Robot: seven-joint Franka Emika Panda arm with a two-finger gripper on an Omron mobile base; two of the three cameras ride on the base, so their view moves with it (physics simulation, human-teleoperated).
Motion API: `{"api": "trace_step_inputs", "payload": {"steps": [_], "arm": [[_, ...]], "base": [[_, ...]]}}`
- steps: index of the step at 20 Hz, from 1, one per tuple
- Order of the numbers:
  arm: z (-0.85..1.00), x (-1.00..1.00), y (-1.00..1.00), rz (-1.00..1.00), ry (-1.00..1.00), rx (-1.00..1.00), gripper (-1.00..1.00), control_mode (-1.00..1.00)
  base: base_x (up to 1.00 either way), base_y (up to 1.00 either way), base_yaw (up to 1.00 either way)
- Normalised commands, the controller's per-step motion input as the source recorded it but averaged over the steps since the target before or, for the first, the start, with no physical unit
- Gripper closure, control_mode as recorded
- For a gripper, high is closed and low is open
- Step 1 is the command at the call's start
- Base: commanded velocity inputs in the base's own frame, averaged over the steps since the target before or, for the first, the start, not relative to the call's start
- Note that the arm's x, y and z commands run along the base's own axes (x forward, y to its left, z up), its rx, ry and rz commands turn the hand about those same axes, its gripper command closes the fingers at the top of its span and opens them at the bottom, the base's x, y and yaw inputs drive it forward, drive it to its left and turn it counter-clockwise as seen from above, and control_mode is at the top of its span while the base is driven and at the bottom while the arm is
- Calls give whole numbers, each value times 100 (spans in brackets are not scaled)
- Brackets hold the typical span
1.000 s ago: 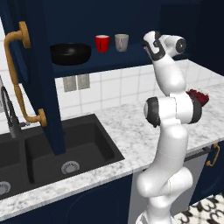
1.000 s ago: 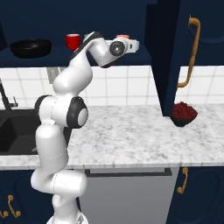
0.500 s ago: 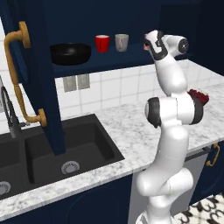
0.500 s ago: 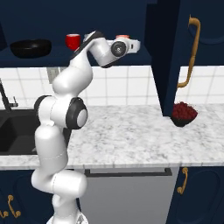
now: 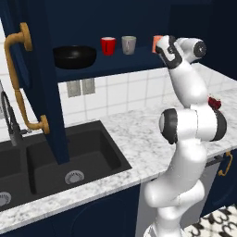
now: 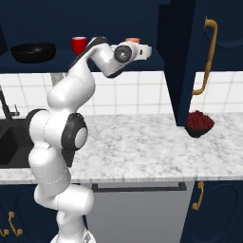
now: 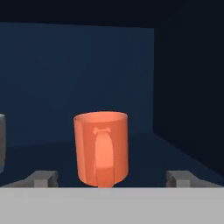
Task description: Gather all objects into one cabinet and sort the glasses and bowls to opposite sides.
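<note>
**Orange mug on cabinet shelf, gripper spread apart**

The gripper (image 7: 112, 178) is raised to the shelf of the navy cabinet (image 5: 115, 67). Its two finger tips (image 7: 43, 178) stand wide apart, one on each side of the orange mug (image 7: 101, 148), with a clear gap between each tip and the mug wall; nothing is grasped. The mug stands upright on the shelf, handle facing the hand camera. In the left base view the shelf carries, from left to right, the black bowl (image 5: 74, 56), the red cup (image 5: 108, 46), the pale grey cup (image 5: 129, 45) and the orange mug at the right end, partly hidden behind the hand. The bowl sits close beside the red cup. The cabinet door (image 5: 34, 78) stands open.
</note>
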Motion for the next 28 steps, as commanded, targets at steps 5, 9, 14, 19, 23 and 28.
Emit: {"api": "trace_step_inputs", "payload": {"steps": [5,9,14,19,23,28], "arm": [[26,-71,33,-15,9,0,-100,-100],[37,-33,71,-9,3,0,-100,-100],[24,-18,85,-1,6,0,-100,-100],[4,-5,74,0,6,-1,-100,-100],[0,0,45,0,9,0,-100,-100],[3,3,15,0,16,2,-100,-100]], "base": [[0,0,0],[0,0,0],[0,0,0],[0,0,0],[0,0,0],[0,0,0]]}}
